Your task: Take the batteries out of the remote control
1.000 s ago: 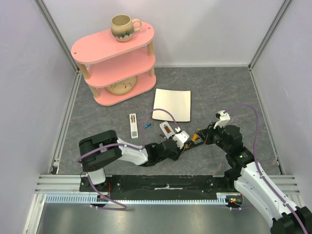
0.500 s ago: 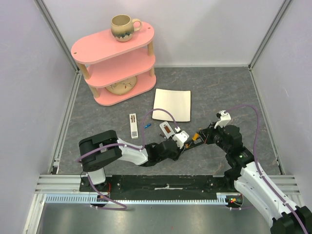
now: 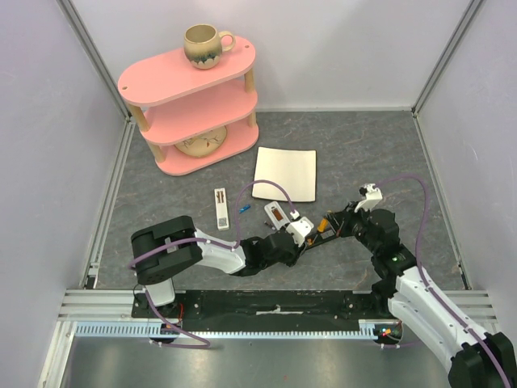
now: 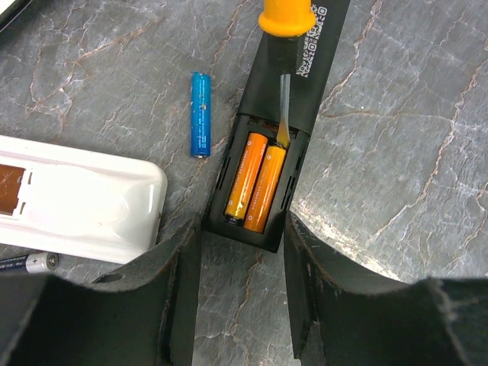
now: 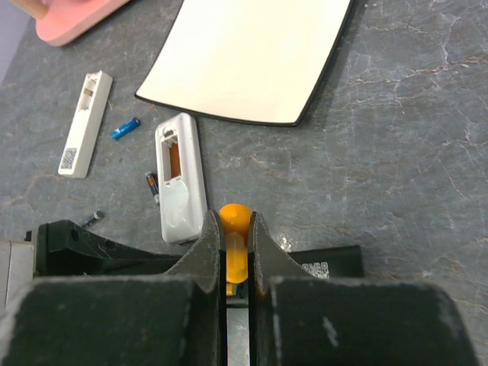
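Observation:
A black remote control (image 4: 305, 69) lies face down with its compartment open, and two orange batteries (image 4: 255, 183) sit side by side inside. My left gripper (image 4: 242, 236) is shut on the remote's near end, one finger against each side. My right gripper (image 5: 236, 255) is shut on an orange-handled screwdriver (image 5: 235, 221). Its metal tip (image 4: 282, 130) rests at the far end of the right-hand battery. A loose blue battery (image 4: 200, 114) lies left of the black remote. In the top view both grippers meet over the black remote (image 3: 319, 234).
A white remote (image 4: 76, 198) with an open compartment lies just left of my left fingers, with a dark battery (image 4: 30, 263) beside it. A second slim white remote (image 3: 220, 208), a white plate (image 3: 285, 173) and a pink shelf (image 3: 190, 97) with a mug (image 3: 203, 44) stand farther back.
The right wrist has shifted very slightly. Both grips and everything on the table look the same.

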`<action>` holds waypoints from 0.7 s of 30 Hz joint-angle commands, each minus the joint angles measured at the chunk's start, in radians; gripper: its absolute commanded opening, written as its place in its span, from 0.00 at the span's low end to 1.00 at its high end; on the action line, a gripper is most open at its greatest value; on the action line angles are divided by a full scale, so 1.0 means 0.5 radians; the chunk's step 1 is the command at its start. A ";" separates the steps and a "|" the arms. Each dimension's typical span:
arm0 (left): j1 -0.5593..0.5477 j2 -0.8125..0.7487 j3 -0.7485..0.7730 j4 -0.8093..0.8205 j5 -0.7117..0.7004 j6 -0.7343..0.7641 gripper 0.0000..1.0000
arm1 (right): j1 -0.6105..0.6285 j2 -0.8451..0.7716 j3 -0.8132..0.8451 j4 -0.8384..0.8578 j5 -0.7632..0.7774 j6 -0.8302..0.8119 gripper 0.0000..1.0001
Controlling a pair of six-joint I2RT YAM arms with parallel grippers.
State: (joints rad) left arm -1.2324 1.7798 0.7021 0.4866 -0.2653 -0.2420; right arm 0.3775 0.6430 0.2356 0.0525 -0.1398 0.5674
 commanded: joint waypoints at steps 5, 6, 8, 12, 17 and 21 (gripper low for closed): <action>-0.011 0.239 -0.085 -0.433 0.135 -0.169 0.02 | 0.018 0.061 -0.143 0.334 -0.318 0.325 0.00; -0.011 0.239 -0.085 -0.430 0.132 -0.172 0.02 | 0.021 0.040 -0.137 0.343 -0.337 0.338 0.00; -0.011 0.260 -0.079 -0.430 0.135 -0.172 0.02 | 0.018 0.015 -0.118 0.352 -0.361 0.381 0.00; -0.011 0.285 -0.067 -0.430 0.138 -0.176 0.02 | 0.018 -0.043 -0.091 0.383 -0.411 0.454 0.00; -0.011 0.285 -0.070 -0.430 0.126 -0.179 0.02 | 0.018 -0.025 -0.112 0.484 -0.466 0.522 0.00; -0.005 0.282 -0.070 -0.430 0.123 -0.176 0.02 | 0.018 -0.001 -0.128 0.561 -0.493 0.577 0.00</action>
State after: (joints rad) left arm -1.2346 1.8149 0.7204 0.5163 -0.2802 -0.2470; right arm 0.3714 0.6323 0.1837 0.2821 -0.2451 0.7307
